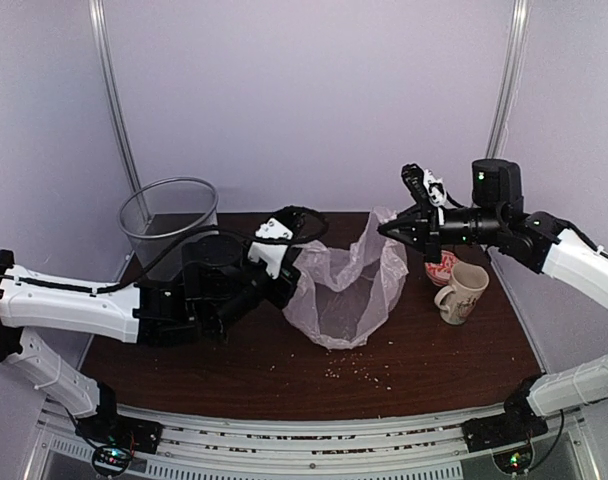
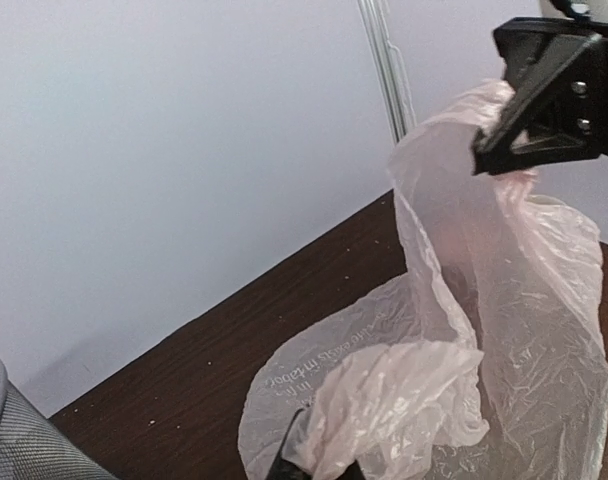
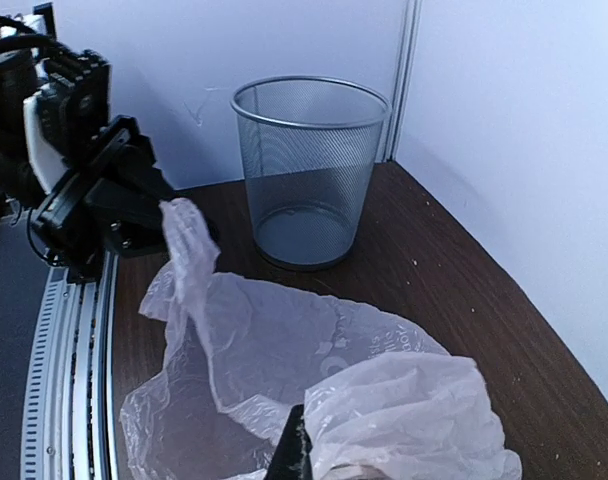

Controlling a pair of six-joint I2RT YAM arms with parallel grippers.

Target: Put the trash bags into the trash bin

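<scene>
The trash bag (image 1: pixel 346 290) hangs stretched between the two arms, its mouth gaping upward and its bottom resting on the dark brown surface (image 1: pixel 184 370). The left tool (image 1: pixel 289 262) is clenched on the bag's left edge; from the right wrist camera its dark fingers (image 3: pixel 124 215) pinch a raised strip of film. In its own wrist view the film bunches up right at the fingertips (image 2: pixel 289 462), with no gap showing. The right tool (image 1: pixel 386 228) is closed on the bag's upper right edge, lifting that side higher than the other (seen from the left wrist, its black fingers (image 2: pixel 504 140) meet on a gathered peak of plastic).

The trash bin (image 1: pixel 169 222) stands upright in the far left corner of the surface, behind the left arm and apart from the bag. Nothing of the bag lies inside it. A cream patterned mug (image 1: pixel 464 292) sits to the right of the bag, below the right arm, not touching the film. A few crumbs (image 1: pixel 364 375) are scattered in front of the bag.
</scene>
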